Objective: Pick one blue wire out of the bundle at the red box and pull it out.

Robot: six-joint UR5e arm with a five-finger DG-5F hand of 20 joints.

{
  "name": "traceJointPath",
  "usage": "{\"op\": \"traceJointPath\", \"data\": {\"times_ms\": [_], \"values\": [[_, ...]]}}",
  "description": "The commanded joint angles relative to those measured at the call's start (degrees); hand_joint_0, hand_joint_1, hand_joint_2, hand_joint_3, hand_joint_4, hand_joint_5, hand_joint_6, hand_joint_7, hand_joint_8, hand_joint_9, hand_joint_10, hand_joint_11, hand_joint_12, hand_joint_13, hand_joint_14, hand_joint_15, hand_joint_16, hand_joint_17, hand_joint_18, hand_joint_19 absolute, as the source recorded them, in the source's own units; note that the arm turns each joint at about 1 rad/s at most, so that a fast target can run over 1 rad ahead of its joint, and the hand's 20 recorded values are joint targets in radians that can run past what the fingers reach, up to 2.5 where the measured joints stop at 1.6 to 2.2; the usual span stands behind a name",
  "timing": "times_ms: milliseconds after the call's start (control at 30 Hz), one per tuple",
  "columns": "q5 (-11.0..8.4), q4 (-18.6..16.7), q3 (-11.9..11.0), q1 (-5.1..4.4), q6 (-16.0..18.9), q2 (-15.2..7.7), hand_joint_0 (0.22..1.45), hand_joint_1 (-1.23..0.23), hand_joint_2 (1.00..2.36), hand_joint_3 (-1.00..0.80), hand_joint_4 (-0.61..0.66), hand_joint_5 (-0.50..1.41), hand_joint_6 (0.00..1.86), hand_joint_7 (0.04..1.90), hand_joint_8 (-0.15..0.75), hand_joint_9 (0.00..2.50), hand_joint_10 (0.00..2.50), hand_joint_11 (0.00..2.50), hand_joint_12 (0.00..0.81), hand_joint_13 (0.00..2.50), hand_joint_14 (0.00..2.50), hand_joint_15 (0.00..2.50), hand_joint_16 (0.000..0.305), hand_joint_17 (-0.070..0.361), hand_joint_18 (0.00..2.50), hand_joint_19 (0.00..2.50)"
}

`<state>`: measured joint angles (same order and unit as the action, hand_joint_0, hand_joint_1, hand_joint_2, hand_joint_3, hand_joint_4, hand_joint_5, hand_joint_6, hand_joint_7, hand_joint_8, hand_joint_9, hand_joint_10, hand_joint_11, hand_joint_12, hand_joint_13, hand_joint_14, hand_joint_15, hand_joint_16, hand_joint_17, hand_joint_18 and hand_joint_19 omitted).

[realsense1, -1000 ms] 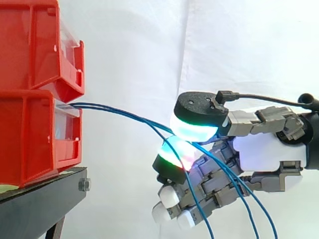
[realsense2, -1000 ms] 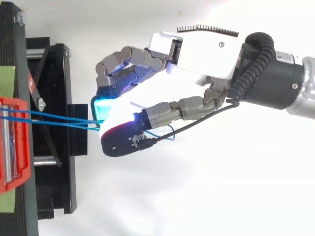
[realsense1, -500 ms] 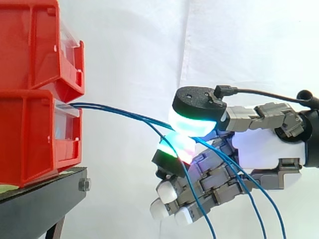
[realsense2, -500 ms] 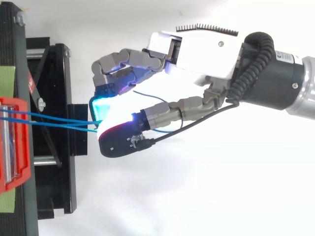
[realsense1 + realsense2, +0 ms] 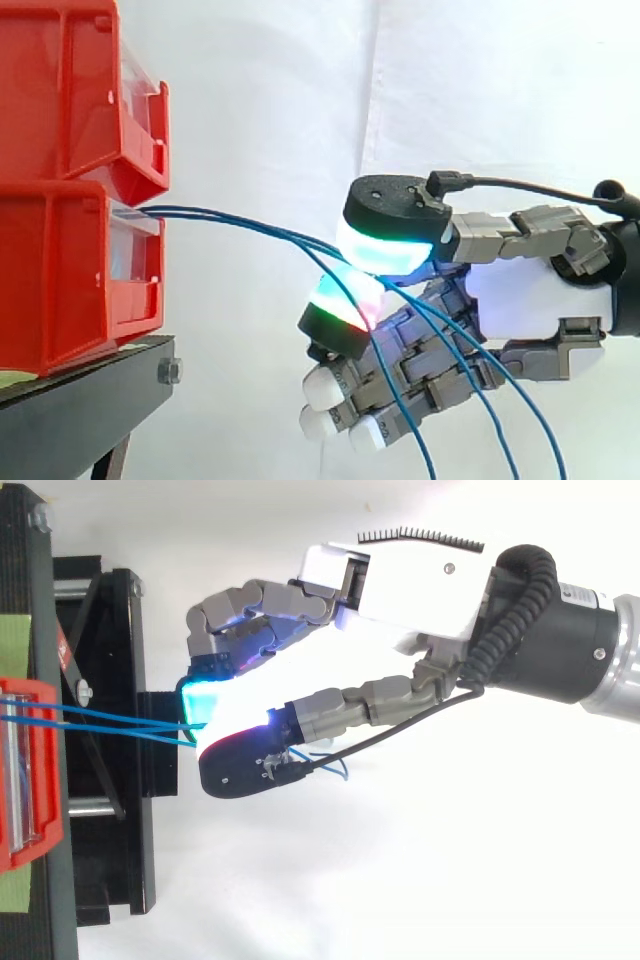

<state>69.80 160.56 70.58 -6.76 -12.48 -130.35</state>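
Grasping looks to be the step in hand: the hand point(image 5: 520, 300), reaching in from the right, curls its thumb and one finger together so that their glowing pads point(image 5: 385, 252) pinch the blue wires point(image 5: 240, 222) well right of the lower red bin point(image 5: 60, 280). The other fingers curl beneath and hold nothing. The wires leave the bin's front opening, span the gap in a shallow sag, pass between the pads and trail down to the lower right. How many are caught cannot be told; more than one seems to run through the pinch. The next move probably calls for keeping a single wire, then drawing it steadily rightward, away from the bin, without slipping.
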Motion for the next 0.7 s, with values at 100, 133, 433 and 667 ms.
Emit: {"op": "traceJointPath", "data": {"times_ms": [100, 133, 433, 667], "values": [[0.08, 0.02, 0.00, 0.08, 0.00, 0.01, 0.65, -0.77, 1.02, -0.06, 0.35, -0.07, 0.50, 1.46, 0.252, 0.96, 0.02, 0.61, 0.362, 0.54, 0.01, 0.23, 0.058, 0.129, 0.41, 0.38], [0.08, 0.02, 0.00, 0.08, 0.00, 0.01, 0.65, -0.77, 1.02, -0.07, 0.35, -0.07, 0.50, 1.48, 0.255, 0.96, 0.02, 0.62, 0.363, 0.53, 0.01, 0.23, 0.058, 0.129, 0.42, 0.38], [-0.19, -0.07, 0.00, 0.08, 0.00, 0.01, 0.62, -0.89, 1.01, -0.36, 0.36, -0.11, 0.64, 1.29, 0.260, 0.95, 0.03, 0.71, 0.365, 0.52, 0.01, 0.23, 0.059, 0.132, 0.41, 0.37], [-0.10, -0.07, 0.00, 0.08, 0.00, 0.01, 0.60, -0.86, 1.00, -0.46, 0.35, -0.10, 0.63, 1.32, 0.260, 0.96, 0.03, 0.72, 0.366, 0.52, 0.01, 0.23, 0.059, 0.133, 0.40, 0.38]]}}
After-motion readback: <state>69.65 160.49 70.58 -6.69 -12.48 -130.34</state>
